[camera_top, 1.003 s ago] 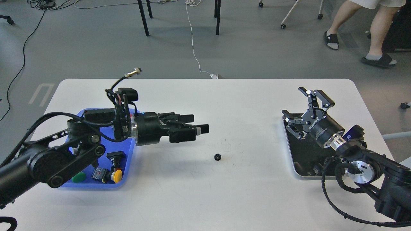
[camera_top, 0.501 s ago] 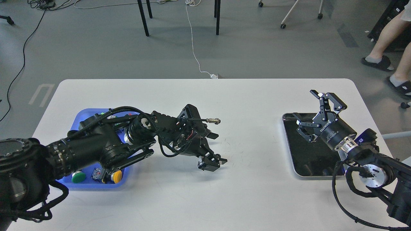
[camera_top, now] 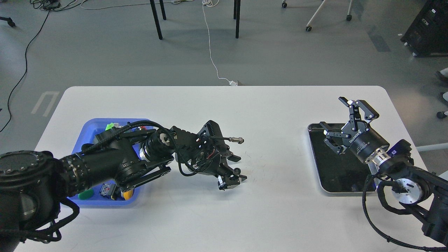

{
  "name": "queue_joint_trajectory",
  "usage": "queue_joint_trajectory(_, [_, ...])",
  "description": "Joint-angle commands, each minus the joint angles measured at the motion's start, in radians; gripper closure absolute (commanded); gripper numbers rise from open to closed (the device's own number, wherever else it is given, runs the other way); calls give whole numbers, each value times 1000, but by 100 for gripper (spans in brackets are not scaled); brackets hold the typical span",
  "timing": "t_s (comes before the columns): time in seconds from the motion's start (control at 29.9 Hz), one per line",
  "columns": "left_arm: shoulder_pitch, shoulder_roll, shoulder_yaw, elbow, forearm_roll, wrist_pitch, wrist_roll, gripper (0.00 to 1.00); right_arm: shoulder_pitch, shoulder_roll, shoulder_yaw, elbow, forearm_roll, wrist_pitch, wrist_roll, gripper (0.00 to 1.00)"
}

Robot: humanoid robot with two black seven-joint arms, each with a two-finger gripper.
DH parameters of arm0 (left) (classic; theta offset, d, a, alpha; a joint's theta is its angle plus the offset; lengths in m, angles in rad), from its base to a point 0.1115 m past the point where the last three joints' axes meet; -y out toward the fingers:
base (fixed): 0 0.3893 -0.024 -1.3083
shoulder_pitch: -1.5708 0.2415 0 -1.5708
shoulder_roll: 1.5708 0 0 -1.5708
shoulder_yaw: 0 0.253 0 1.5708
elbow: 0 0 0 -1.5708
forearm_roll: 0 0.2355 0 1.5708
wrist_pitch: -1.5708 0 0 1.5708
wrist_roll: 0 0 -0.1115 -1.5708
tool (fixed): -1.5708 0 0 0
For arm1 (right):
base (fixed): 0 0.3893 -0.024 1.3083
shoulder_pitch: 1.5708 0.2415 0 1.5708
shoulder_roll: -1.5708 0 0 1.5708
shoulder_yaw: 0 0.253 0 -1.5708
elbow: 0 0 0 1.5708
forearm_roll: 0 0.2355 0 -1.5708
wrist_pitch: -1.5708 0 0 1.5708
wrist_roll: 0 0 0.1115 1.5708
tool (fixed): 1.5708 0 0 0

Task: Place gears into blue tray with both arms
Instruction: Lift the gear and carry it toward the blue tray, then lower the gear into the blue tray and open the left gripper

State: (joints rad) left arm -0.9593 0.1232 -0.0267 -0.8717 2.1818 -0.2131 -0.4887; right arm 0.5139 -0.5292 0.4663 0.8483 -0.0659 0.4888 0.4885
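One small black gear [camera_top: 237, 170] lies on the white table near its middle. My left gripper [camera_top: 231, 180] points down at the table right beside it, fingers apart, with the gear at the near finger's edge; I cannot tell if they touch. The blue tray [camera_top: 91, 126] sits at the left, largely covered by my left arm. My right gripper [camera_top: 334, 118] hovers open and empty over the far end of the steel tray [camera_top: 332, 178].
Switches with a green cap [camera_top: 85, 193] and a yellow cap [camera_top: 128, 193] lie in the blue tray's near end. A loose cable plug [camera_top: 238, 140] sticks out from the left wrist. The steel tray stands at the table's right.
My left arm came down with the gripper at the gear. The right gripper shifted slightly right. The gear has not moved.
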Motion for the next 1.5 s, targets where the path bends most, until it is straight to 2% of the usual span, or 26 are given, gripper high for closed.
queue_joint_trajectory(0.0, [4,3,2,0,0,0,0,45,0,2,0,0,0,0,0,6])
queue_joint_trajectory(0.07, [4,4,2,0,0,0,0,45,2,2,0,2,0,0,0,6])
queue_joint_trajectory(0.23, [5,4,2,8,0,0,0,62,2,0,2,2,0,0,0,6])
queue_joint_trajectory(0.33, [13,9,2,11,0,0,0,65,2,0,2,2,0,0,0,6])
queue_joint_trajectory(0.4, [14,9,2,16,0,0,0,76,2,0,3,2,0,0,0,6])
queue_joint_trajectory(0.5, [14,9,2,17,0,0,0,87,2,2,2,2,0,0,0,6])
queue_joint_trajectory(0.8, [2,38,-15,0,0,31,0,89,2,3,2,2,0,0,0,6])
queue_joint_trajectory(0.97, [-67,222,-32,-136,-34,18,0,88,2,8,0,2,0,0,0,5])
queue_joint_trajectory(1.17, [-93,550,-30,-286,-279,-22,0,87,8,15,-3,2,-2,0,0,5])
queue_joint_trajectory(1.34, [-49,755,-10,-311,-287,-25,0,86,8,18,-5,2,-3,0,0,5])
queue_joint_trajectory(1.47, [36,806,-21,-297,-283,-23,0,86,6,18,-5,2,-3,0,0,5])
